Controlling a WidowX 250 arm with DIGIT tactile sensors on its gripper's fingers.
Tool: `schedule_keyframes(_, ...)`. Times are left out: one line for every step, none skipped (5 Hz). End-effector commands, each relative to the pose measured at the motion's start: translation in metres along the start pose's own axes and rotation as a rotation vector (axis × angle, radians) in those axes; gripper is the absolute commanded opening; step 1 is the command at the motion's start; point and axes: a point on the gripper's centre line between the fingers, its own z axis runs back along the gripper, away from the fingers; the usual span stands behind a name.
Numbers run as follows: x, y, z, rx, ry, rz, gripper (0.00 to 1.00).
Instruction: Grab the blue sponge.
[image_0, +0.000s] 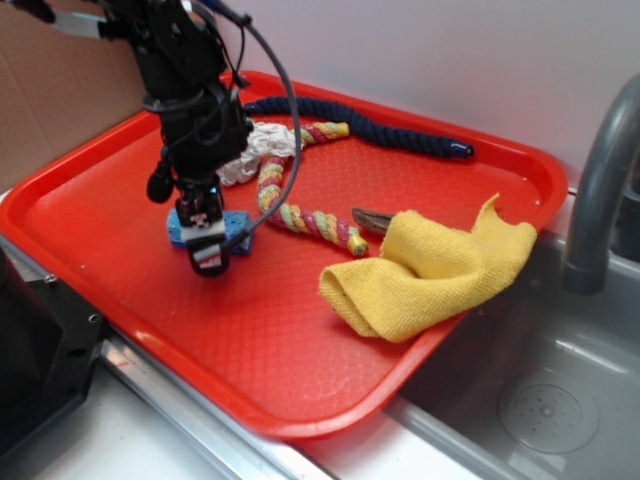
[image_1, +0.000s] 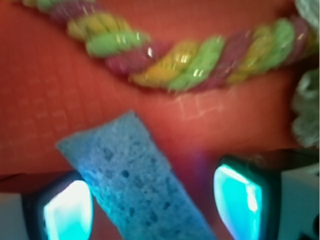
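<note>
Your sponge (image_1: 137, 177), a light, soft, porous blue block, lay flat on the textured red tray (image_0: 300, 340) just beside the braided multicoloured rope (image_1: 200, 60). Your gripper (image_1: 155, 202) was spread, one finger on each long side; squeeze gently there, since it would likely compress.

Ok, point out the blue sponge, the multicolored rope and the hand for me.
blue sponge (image_1: 132, 175): wrist view, middle of its porous top face.
multicolored rope (image_1: 185, 67): wrist view, on a green-and-yellow twist near mid-length.
hand (image_0: 205, 232): exterior view, between its fingertips, just over the sponge.
</note>
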Motion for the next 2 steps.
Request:
schedule_keyframes(0.006, -0.016, 0.004, 0.043, -0.012, -0.014, 0.0)
schedule_keyframes(0.006, -0.019, 0.053, 0.115, -0.059, 0.223, 0.0)
